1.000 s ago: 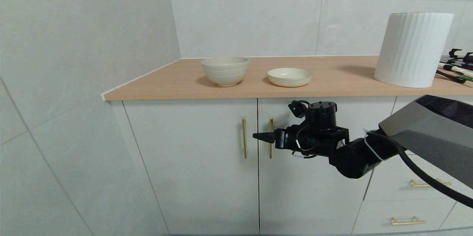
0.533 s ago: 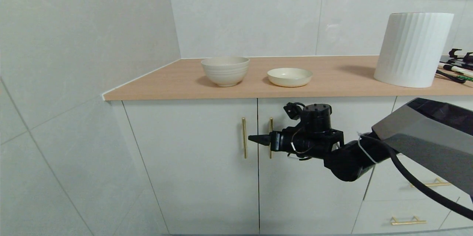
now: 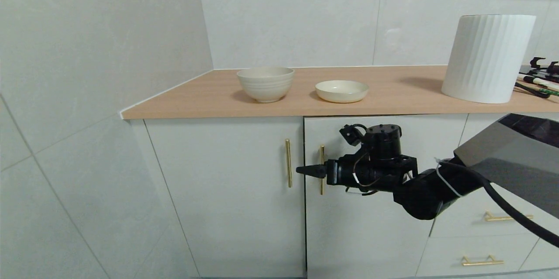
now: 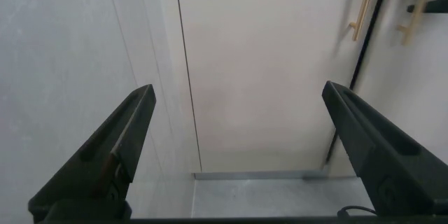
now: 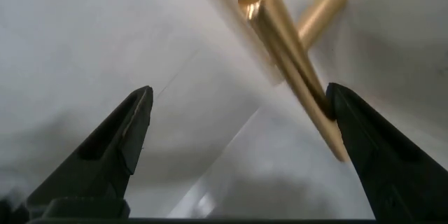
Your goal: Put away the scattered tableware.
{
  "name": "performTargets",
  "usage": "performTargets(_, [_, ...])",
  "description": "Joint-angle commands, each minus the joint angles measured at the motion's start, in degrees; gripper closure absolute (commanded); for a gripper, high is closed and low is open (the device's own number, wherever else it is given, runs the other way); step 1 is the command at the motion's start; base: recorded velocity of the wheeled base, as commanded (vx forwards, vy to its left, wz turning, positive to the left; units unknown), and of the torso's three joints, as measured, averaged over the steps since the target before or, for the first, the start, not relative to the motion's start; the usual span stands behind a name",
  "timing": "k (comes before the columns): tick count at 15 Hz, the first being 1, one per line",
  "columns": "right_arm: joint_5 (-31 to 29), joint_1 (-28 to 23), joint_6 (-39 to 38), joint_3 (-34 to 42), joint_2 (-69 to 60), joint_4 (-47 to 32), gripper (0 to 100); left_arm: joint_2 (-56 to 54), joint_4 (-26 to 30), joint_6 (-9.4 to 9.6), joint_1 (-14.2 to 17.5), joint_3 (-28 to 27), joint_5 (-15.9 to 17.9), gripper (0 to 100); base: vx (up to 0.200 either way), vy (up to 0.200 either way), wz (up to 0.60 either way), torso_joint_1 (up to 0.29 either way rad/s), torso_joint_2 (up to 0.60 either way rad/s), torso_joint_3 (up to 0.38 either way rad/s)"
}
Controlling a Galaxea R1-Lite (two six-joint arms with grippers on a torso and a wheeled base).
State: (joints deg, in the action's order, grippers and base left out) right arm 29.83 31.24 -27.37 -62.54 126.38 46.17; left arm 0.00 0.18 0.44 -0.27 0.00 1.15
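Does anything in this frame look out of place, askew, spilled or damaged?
Only the right cabinet door, which seems slightly ajar beside the left door. The right gripper, fingers open, straddles its gold handle, so that looks intended. The bowl and shallow dish sit upright on the counter, nothing spilled or broken.

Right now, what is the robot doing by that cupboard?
The robot's right gripper is at the gold handle of a cupboard door under the counter, open around it, likely to pull the door open. A bowl and a small dish wait on the counter. The left gripper hangs open, low by the cupboards.
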Motion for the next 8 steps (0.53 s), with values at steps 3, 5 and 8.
performTargets(3, [3.22, 0.13, -0.05, 3.04, -3.77, -0.02, 0, 0.00, -0.01, 0.00, 0.00, 0.00, 0.00, 0, 0.000, 0.000, 0.00, 0.000, 0.00, 0.000])
performTargets(5, [3.48, 0.13, 0.03, 5.85, -6.15, -0.02, 0, 0.00, -0.01, 0.00, 0.00, 0.00, 0.00, 0, 0.000, 0.000, 0.00, 0.000, 0.00, 0.000])
performTargets(8, [3.83, 0.13, 0.12, 10.95, -9.57, 0.15, 0, 0.00, -0.01, 0.00, 0.00, 0.00, 0.00, 0, 0.000, 0.000, 0.00, 0.000, 0.00, 0.000])
